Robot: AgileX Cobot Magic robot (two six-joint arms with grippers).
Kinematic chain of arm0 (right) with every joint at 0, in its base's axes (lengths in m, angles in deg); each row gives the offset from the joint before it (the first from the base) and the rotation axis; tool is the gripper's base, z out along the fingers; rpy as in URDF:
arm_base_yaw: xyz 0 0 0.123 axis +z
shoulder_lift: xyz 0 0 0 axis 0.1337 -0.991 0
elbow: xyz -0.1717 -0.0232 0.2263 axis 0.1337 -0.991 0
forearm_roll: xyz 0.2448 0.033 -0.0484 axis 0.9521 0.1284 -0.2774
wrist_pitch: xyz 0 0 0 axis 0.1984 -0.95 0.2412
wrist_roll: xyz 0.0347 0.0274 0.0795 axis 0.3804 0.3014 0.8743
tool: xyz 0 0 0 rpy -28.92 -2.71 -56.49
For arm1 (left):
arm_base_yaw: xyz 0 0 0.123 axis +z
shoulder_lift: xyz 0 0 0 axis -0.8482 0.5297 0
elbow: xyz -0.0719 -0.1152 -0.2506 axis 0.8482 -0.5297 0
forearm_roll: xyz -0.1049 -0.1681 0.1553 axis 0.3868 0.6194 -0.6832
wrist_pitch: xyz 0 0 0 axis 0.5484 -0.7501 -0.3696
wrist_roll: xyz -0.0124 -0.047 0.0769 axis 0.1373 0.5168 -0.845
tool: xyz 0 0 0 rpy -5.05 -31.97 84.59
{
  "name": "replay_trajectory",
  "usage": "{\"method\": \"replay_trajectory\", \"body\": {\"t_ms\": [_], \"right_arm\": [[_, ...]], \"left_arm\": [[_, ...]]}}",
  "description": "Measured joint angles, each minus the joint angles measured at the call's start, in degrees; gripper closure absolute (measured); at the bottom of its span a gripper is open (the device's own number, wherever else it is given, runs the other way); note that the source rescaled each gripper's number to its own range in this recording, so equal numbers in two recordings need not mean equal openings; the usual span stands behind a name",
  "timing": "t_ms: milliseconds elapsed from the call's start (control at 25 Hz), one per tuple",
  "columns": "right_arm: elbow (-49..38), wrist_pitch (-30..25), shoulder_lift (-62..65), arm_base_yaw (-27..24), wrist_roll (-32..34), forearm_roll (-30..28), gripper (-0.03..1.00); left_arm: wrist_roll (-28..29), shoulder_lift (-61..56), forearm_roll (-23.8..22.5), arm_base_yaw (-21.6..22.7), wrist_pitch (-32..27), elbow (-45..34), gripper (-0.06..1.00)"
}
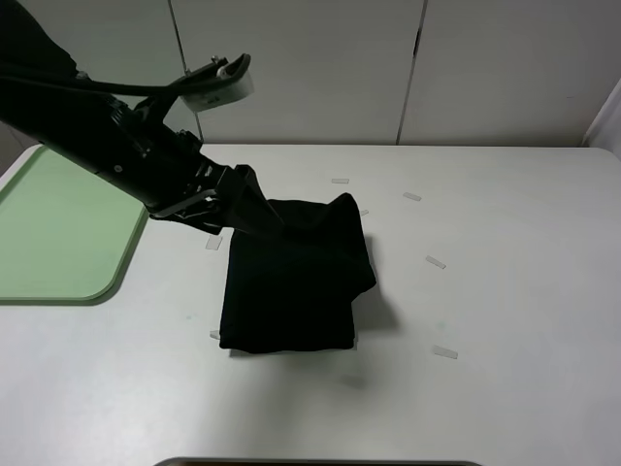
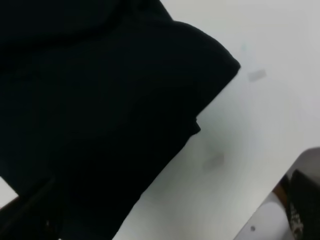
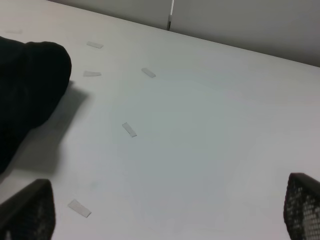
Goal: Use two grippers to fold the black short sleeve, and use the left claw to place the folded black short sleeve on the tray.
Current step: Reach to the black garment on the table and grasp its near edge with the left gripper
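From above, the folded black short sleeve (image 1: 291, 282) lies mid-surface just beside the green tray (image 1: 58, 233), its far corner lifted by the left claw (image 1: 228, 199), whose jaws appear closed on the cloth; no lettering shows. The left wrist view shows mostly black cloth and white surface (image 2: 250, 150). In the right wrist view the right gripper (image 3: 165, 220) hangs with jaws spread wide and empty over open surface dotted with paper scraps (image 3: 129, 129).
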Motion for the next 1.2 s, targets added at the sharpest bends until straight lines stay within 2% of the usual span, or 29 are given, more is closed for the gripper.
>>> {"method": "replay_trajectory", "body": {"t_ms": [200, 480, 640, 880, 1000, 1200], "right_arm": [[0.0, 0.0, 0.0, 0.0, 0.0, 0.0, -0.03], [0.0, 0.0, 0.0, 0.0, 0.0, 0.0, -0.03], [0.0, 0.0, 0.0, 0.0, 0.0, 0.0, -0.03], [0.0, 0.0, 0.0, 0.0, 0.0, 0.0, -0.03], [0.0, 0.0, 0.0, 0.0, 0.0, 0.0, -0.03], [0.0, 0.0, 0.0, 0.0, 0.0, 0.0, -0.03]], "left_arm": [[1.2, 0.0, 3.9, 1.1, 5.4, -3.2, 0.06], [-1.4, 0.0, 8.9, 4.5, 10.5, -9.2, 0.06], [-6.0, 0.0, 13.7, 4.9, 14.3, -12.6, 0.08], [-17.0, 6.1, 24.6, 4.9, 15.4, -14.3, 0.1], [-20.0, 10.2, 28.5, 4.9, 15.9, -14.3, 0.1], [-21.7, 15.1, 31.4, 4.9, 16.9, -13.5, 0.1]]}}
